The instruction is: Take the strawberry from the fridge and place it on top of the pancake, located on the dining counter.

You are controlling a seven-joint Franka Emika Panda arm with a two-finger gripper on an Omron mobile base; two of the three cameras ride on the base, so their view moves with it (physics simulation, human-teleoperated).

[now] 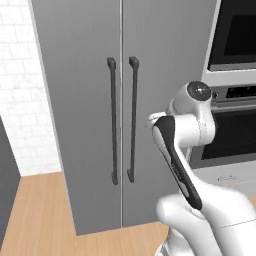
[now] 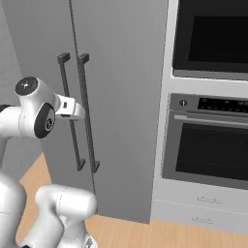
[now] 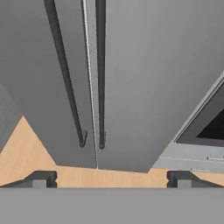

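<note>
Fridge: we see both doors closed, bar handles side by side.
Pincer: we see it spread wide, holding nothing, facing the handles.

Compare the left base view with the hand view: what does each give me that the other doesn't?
Left base view alone: the white tiled wall, the robot's white arm, and the tops of the two long dark bar handles. Hand view alone: the two dark fingers, standing wide apart, with the handles' lower ends above them. Both share: the tall grey two-door fridge, its doors shut, the black-fronted wall oven beside it, and the light wood floor.
</note>
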